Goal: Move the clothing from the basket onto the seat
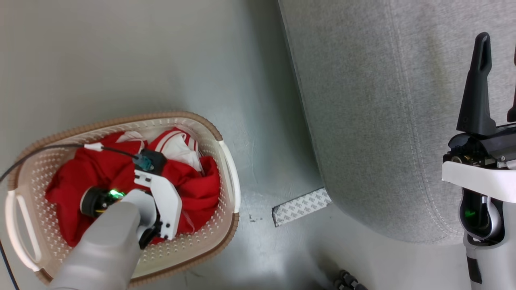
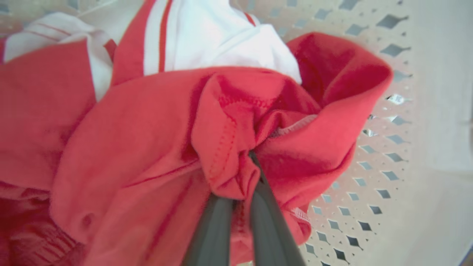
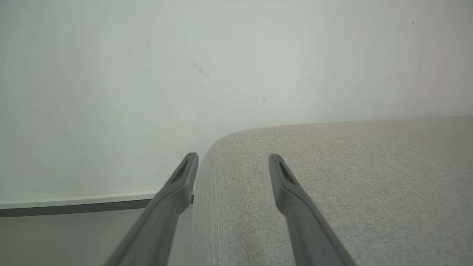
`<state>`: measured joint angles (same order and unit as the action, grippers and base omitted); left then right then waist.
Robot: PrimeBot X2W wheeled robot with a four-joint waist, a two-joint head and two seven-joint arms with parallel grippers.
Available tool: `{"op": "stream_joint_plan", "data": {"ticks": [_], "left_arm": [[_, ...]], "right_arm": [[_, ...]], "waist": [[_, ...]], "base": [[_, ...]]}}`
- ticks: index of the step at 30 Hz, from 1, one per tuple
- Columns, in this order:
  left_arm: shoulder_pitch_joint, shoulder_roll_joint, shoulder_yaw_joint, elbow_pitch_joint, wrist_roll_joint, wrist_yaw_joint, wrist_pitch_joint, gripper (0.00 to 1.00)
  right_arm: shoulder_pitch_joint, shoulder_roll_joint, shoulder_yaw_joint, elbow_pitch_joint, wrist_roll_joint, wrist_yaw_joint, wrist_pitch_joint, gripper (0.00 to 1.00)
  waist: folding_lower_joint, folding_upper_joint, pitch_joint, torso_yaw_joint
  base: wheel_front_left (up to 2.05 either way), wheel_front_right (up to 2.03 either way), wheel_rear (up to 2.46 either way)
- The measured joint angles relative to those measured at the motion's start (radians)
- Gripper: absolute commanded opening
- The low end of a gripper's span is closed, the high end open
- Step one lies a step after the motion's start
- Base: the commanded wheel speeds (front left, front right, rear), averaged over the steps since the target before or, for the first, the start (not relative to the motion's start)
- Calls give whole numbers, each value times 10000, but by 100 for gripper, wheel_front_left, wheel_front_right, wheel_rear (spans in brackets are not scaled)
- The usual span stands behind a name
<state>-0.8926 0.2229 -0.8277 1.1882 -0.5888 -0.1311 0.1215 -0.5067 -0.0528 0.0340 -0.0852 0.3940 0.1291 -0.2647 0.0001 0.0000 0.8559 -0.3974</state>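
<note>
Left jaws closed on a fold of red clothing inside the laundry basket, right jaws open over the sofa: lift high, clearing the rim.

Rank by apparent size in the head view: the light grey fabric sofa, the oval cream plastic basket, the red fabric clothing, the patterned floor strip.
1. Light grey fabric sofa, though cut off by the frame.
2. Oval cream plastic basket.
3. Red fabric clothing, lying inside the basket.
4. Patterned floor strip, clearly smallest.
</note>
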Motion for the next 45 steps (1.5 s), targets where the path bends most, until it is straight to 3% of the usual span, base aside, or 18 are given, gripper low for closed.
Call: {"op": "stream_joint_plan", "data": {"ticks": [11, 32, 41, 45], "left_arm": [[717, -242, -596, -219, -924, -2, -911, 0], [2524, -688, -2019, -1927, -2903, 0, -3275, 0], [2643, -476, -1735, -2857, -3076, 2, -3789, 0], [2558, -268, -1189, -3718, -2947, 213, -3839, 0]], "right_arm": [[274, 10, -98, 424, -234, 2, 0, 100], [2082, -708, 272, 1764, -430, 2, 0, 100], [2851, -780, 617, 2127, -299, 2, -2, 100], [3073, -734, 838, 2184, -224, 2, -2, 100]], "waist": [[0, 0, -1348, 244], [-4, 0, -6187, 1777], [-4, 0, -7850, 2722], [-4, 0, -8370, 3061]], "base": [[0, 0, 0], [0, 0, 0], [0, 0, 0], [0, 0, 0]]}}
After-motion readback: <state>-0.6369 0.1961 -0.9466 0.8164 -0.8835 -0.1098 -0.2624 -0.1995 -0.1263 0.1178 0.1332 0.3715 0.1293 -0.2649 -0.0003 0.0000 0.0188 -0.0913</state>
